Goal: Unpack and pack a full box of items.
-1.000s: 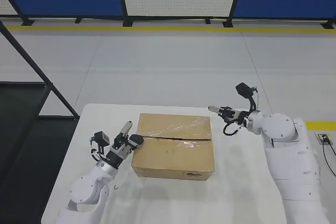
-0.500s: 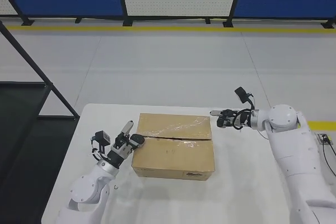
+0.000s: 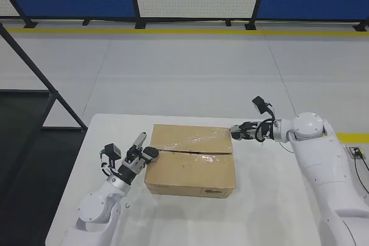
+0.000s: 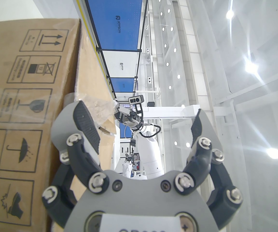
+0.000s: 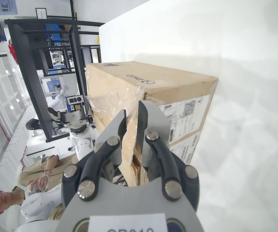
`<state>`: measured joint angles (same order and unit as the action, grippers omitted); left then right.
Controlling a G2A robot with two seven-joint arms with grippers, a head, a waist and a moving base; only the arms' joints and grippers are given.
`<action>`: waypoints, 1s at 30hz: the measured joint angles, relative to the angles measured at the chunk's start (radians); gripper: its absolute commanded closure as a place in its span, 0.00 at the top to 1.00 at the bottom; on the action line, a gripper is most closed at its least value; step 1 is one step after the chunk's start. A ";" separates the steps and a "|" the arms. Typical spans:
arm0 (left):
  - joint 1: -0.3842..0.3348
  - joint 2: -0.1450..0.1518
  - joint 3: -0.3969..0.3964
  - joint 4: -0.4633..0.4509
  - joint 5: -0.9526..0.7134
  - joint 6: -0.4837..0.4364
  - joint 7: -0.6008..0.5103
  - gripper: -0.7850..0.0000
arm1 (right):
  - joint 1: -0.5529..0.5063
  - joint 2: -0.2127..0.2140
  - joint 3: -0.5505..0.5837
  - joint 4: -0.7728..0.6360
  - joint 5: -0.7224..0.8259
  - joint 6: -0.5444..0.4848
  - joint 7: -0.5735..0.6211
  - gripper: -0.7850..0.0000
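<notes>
A brown cardboard box point(image 3: 190, 158) lies shut in the middle of the white table, with crumpled clear tape point(image 3: 200, 157) along its top seam. My left gripper point(image 3: 140, 149) is open at the box's left end; in the left wrist view point(image 4: 139, 121) one finger point(image 4: 86, 121) rests by the upper edge of the printed side point(image 4: 28, 85). My right gripper point(image 3: 236, 131) is at the far right corner. In the right wrist view point(image 5: 132, 119) its fingers are closing on the edge of a cardboard flap point(image 5: 129, 143) of the box point(image 5: 168, 90).
The white table point(image 3: 270, 197) extends to the right of the box and in front of it. A black metal rack point(image 3: 24, 104) stands off the table's left side. Behind the table lies open floor with a yellow line point(image 3: 184, 31).
My right gripper has come down a little at the box's far right corner and is closing on the flap edge. The left arm and the box have stayed put.
</notes>
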<state>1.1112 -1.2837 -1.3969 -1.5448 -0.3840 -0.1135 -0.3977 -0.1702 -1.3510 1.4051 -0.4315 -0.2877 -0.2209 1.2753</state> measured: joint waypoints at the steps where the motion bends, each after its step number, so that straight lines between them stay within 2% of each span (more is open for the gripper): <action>1: 0.000 0.000 0.000 0.000 0.000 0.000 0.000 1.00 | 0.003 -0.001 -0.004 0.001 0.001 -0.002 -0.002 0.00; 14: 0.002 0.000 -0.001 -0.001 -0.004 -0.006 -0.003 1.00 | -0.009 -0.003 -0.032 -0.071 0.078 -0.097 -0.008 0.00; 25: 0.003 0.001 0.000 -0.008 -0.002 -0.006 -0.003 1.00 | -0.091 0.007 -0.032 -0.249 0.225 -0.190 0.064 0.00; 30: 0.004 0.001 -0.006 -0.024 -0.001 -0.010 0.002 1.00 | -0.126 0.014 -0.047 -0.319 0.238 -0.173 0.068 0.00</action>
<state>1.1156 -1.2823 -1.4032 -1.5683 -0.3851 -0.1233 -0.3953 -0.2960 -1.3368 1.3586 -0.7510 -0.0494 -0.3937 1.3432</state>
